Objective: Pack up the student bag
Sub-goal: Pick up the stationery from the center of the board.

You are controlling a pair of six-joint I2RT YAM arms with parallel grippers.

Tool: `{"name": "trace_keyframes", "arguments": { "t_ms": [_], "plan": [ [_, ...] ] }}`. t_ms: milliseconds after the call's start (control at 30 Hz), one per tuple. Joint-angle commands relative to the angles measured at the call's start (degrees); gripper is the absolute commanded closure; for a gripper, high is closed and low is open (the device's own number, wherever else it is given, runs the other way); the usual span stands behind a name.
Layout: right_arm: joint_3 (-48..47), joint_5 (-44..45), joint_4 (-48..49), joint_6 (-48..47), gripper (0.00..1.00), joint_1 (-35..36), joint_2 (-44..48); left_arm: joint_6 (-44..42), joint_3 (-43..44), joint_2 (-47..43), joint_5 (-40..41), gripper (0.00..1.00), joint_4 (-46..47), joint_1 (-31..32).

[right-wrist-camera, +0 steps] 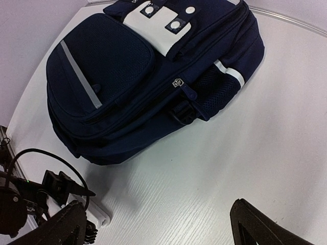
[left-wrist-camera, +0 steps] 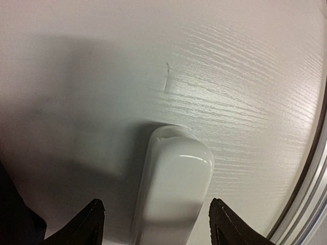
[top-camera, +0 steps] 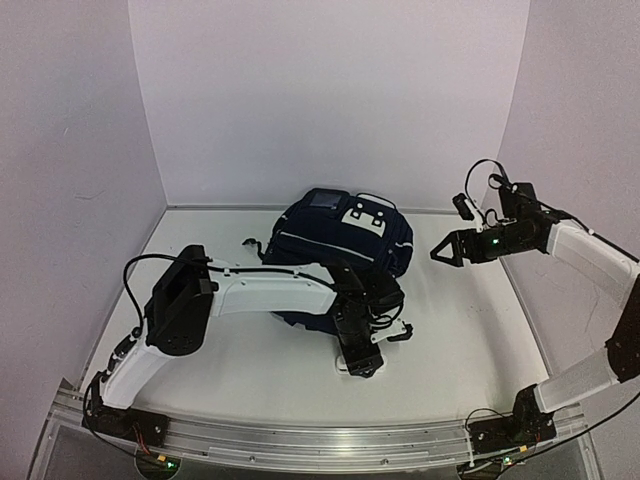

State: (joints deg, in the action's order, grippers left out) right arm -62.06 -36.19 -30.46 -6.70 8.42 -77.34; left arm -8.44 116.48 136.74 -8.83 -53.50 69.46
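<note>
Presently we are facing a white table [top-camera: 470, 340] with the student bag [top-camera: 340, 235] lying on its back toward the far middle, front pocket facing up. Our left arm [top-camera: 270, 290] is lying stretched across in front of the bag. Our left gripper [left-wrist-camera: 158, 227] is hanging low over a small white rounded object [left-wrist-camera: 176, 173] on the table near the bag's near edge, jaws spread to either side of it and clamping nothing yet. Our right gripper [top-camera: 442, 250] is hovering high to the right of the bag, jaws apart and empty.

We are judging the step in hand to be picking up that white object. To do it well we are wanting the jaws kept square to its long sides, lowered until the tips are almost at the tabletop, then closed gently, since its glossy skin is looking slippery. The bag's main zip is looking closed, so the right gripper is probably needing to work the zip pull [right-wrist-camera: 179, 83] before anything goes in.

Only the left wrist view is showing the gaps beside the object; the top view is hiding most of it under the wrist. Only the right wrist view is showing the zip pull, while the top view alone is giving us both arms and the bag together
</note>
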Motion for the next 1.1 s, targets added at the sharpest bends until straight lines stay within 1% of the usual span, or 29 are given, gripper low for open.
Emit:
{"name": "trace_keyframes", "arguments": {
  "t_ms": [0,333,433,533,633,767,933,1067],
  "plan": [
    [0.19,-1.84,1.02,0.79,0.02,-0.3,0.05,-1.14,3.45,2.08,3.29,0.32,-3.2,0.91],
    [0.33,-2.13,1.05,0.81,0.02,-0.46,-0.63,-1.57,4.28,4.67,6.62,0.5,-4.61,1.62],
    [0.28,-2.52,1.04,0.74,0.02,-0.46,-0.96,-1.29,3.3,4.18,5.88,0.58,-4.47,1.61],
    [0.28,-2.24,1.02,0.51,0.02,-0.46,-1.25,-0.72,1.86,2.59,4.57,0.7,-3.51,1.61],
    [0.27,-1.88,1.02,0.28,0.02,-0.46,-1.51,0.38,0.09,0.53,4.02,0.75,-1.94,1.5],
    [-0.28,-1.25,0.98,-0.14,0.02,-0.36,-2.27,2.99,-4.47,-4.97,2.09,0.79,3.09,0.41],
    [-2.25,2.37,0.85,-0.25,0.02,0.3,-4.03,8.78,-14.62,-15.79,-1.75,0.82,13.25,-3.45],
    [-4.95,6.15,0.57,-2.04,0.02,3.48,-5.25,14.87,-21.47,-23.16,-3.49,0.85,20.86,-6.99]
  ]
}}
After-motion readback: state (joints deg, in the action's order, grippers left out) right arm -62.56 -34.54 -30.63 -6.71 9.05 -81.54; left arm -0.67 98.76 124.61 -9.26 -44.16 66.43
